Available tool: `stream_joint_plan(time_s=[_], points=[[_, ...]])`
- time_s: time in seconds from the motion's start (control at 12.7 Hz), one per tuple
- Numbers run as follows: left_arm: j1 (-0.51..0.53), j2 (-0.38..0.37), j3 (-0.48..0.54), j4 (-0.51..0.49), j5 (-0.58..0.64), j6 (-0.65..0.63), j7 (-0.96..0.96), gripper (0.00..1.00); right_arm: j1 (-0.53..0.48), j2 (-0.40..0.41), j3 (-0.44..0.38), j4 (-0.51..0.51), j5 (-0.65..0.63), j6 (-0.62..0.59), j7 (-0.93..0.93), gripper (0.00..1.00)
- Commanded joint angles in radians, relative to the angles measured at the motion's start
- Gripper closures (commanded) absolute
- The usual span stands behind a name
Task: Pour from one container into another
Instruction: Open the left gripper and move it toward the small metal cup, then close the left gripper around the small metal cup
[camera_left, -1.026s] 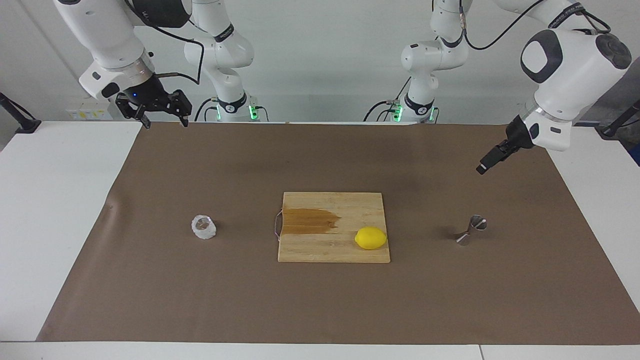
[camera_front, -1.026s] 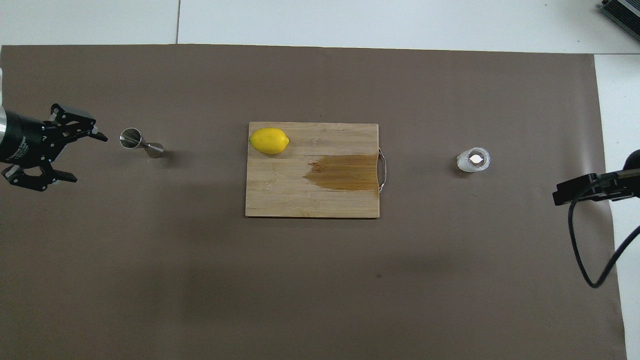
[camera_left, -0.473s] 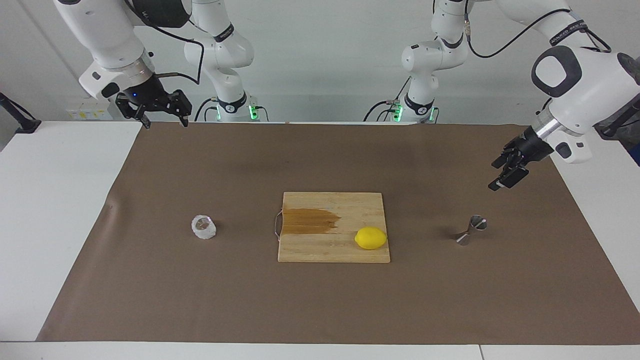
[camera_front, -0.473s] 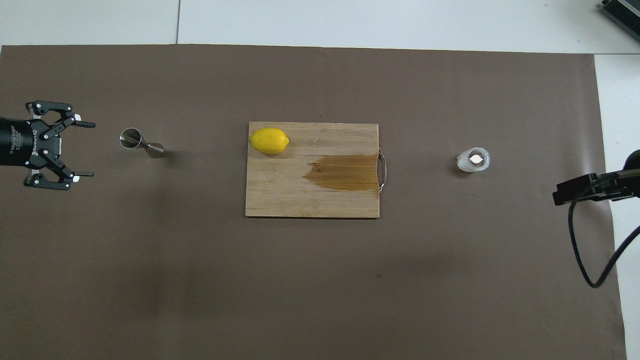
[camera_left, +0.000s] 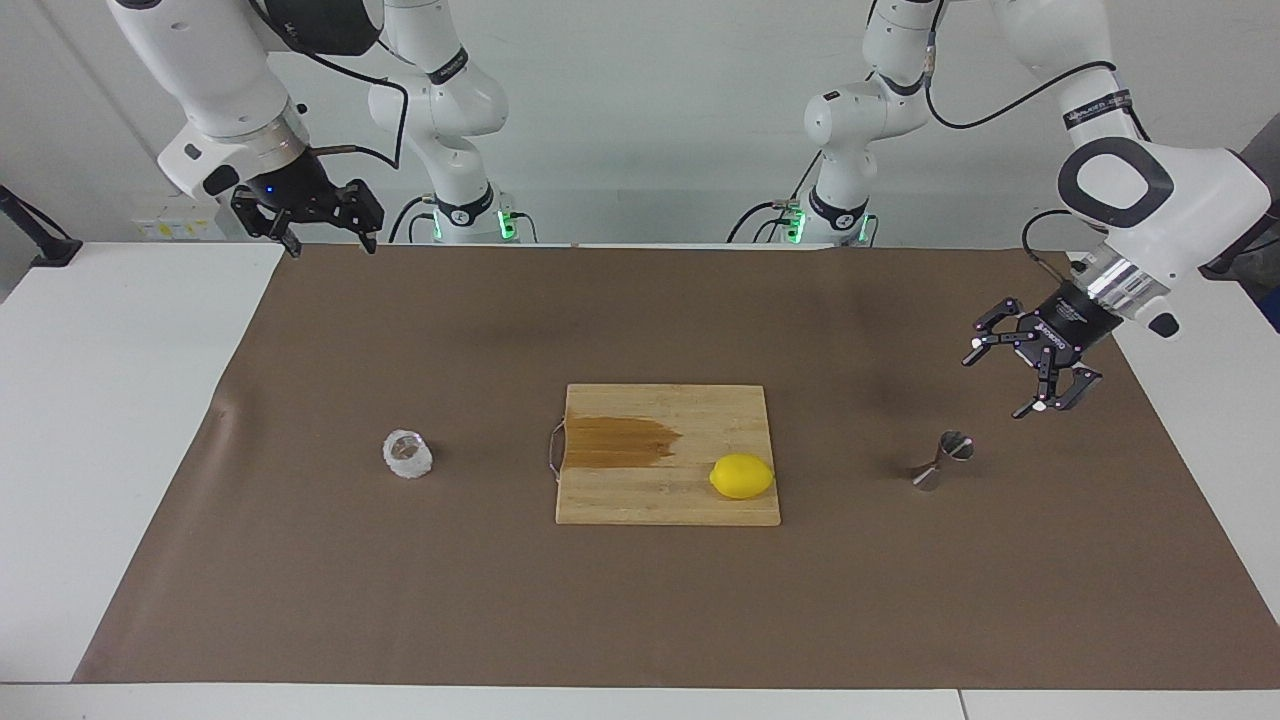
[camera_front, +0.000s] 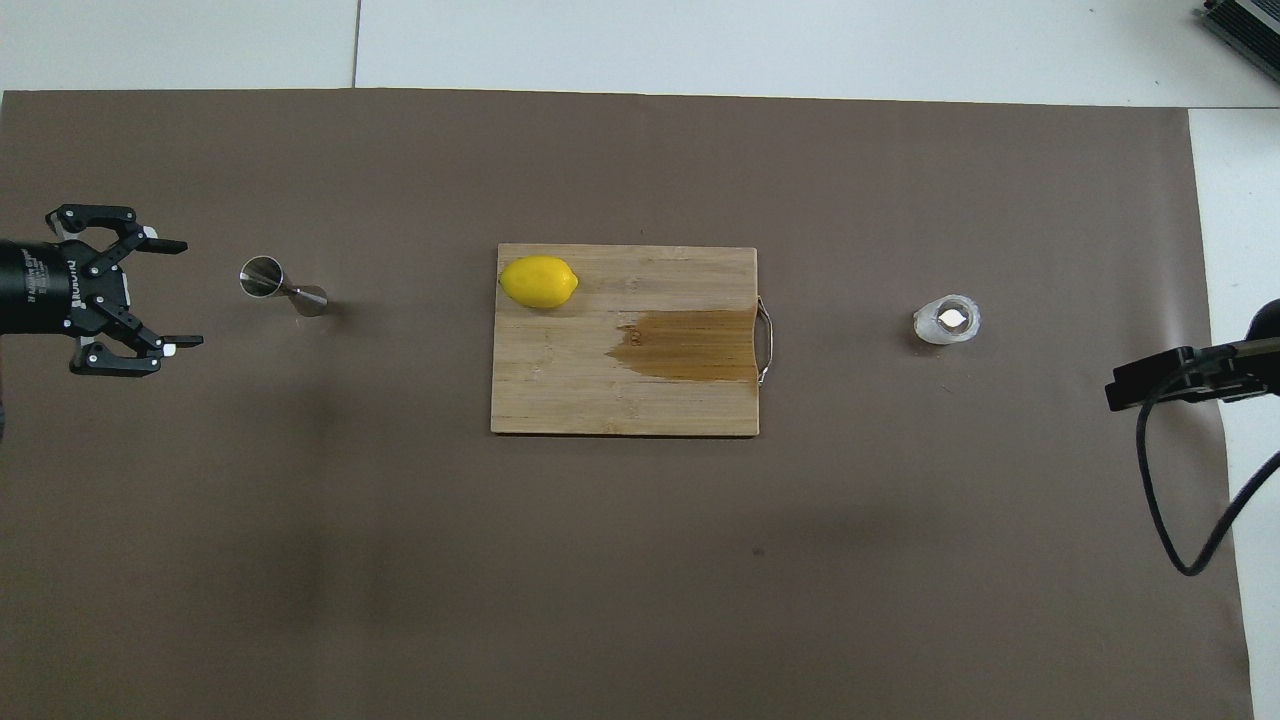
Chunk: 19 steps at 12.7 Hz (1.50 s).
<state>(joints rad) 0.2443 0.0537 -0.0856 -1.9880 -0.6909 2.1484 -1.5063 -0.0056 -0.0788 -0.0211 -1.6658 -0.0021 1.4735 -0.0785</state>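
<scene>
Here, in the facing view, we see the left gripper (camera_left: 1003, 381) hanging with jaws spread wide over the brown mat (camera_left: 660, 600), near the steel jigger (camera_left: 941, 460) but apart from it. The jigger sits toward the left arm's end of the table. The glass cup (camera_left: 407, 454) rests toward the right arm's end, with the cutting board (camera_left: 668, 505) and its lemon (camera_left: 742, 476) between them. The right gripper (camera_left: 326, 235) waits over the mat's edge by its base, jaws spread, holding nothing.

From overhead, we find the left gripper (camera_front: 178, 292) open beside the jigger (camera_front: 281, 287), its fingertips (camera_front: 172, 245) short of it. The cup (camera_front: 946, 321) stands alone on the mat (camera_front: 640, 600); a dark wet stain marks the board (camera_front: 560, 390) beside the lemon (camera_front: 539, 281).
</scene>
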Motion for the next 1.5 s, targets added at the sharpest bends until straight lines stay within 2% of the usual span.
stream_joint_plan(time_s=[0.0,0.24,0.39,0.47,0.71,0.87,1.03,1.26,1.42], points=[[0.015,-0.063,-0.008,-0.124,-0.097,0.097,-0.057,0.00,-0.008,0.002,0.003,0.008,0.022,-0.004,0.013,0.00],[0.010,-0.074,-0.009,-0.164,-0.195,0.130,-0.048,0.00,-0.008,0.002,0.003,0.008,0.022,-0.004,0.013,0.00],[0.000,-0.074,-0.011,-0.214,-0.251,0.204,-0.011,0.00,-0.008,0.002,0.003,0.008,0.022,-0.004,0.013,0.00],[-0.002,-0.069,-0.009,-0.228,-0.328,0.237,0.026,0.00,-0.008,0.002,0.003,0.008,0.022,-0.004,0.013,0.00],[-0.006,-0.057,-0.011,-0.252,-0.438,0.303,0.057,0.00,-0.008,0.002,0.003,0.008,0.022,-0.004,0.013,0.00],[-0.051,-0.051,-0.011,-0.291,-0.543,0.385,0.058,0.00,-0.008,0.002,0.003,0.008,0.022,-0.004,0.013,0.00],[-0.107,-0.028,-0.011,-0.292,-0.603,0.451,0.061,0.00,-0.008,0.002,0.003,0.008,0.022,-0.004,0.013,0.00],[-0.115,-0.006,-0.011,-0.276,-0.665,0.490,0.064,0.00,-0.008,0.002,0.003,0.008,0.022,-0.004,0.013,0.00],[-0.138,0.027,-0.013,-0.267,-0.694,0.563,0.075,0.00,-0.008,0.002,0.003,0.008,0.022,-0.004,0.013,0.00]])
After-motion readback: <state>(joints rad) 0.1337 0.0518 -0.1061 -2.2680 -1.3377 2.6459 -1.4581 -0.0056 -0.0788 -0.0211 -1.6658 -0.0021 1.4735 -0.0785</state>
